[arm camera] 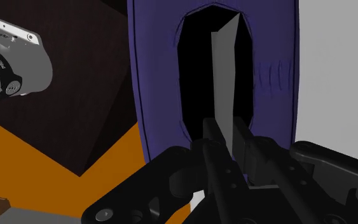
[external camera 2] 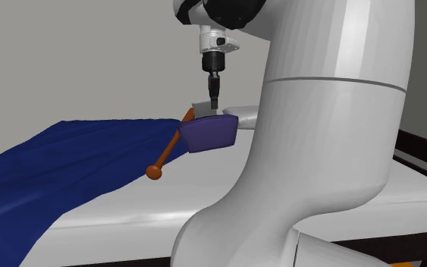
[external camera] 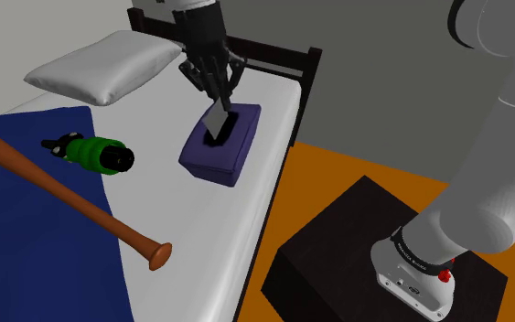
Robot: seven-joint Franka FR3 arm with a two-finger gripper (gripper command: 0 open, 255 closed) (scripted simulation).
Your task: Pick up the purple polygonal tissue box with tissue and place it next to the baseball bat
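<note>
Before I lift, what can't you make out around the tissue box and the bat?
Bat: thick end cut off by the shoulder view's left edge; in the second exterior view the tissue box hides its far part.
Tissue: near end hidden behind the gripper, wrist view.
Tissue box underside: hidden by the box itself, every view.

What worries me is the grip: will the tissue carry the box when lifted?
Doubtful: the thin tissue the end effector pinches looks floppy and may slip out. The purple box seems light, but hanging it could tilt.
</note>
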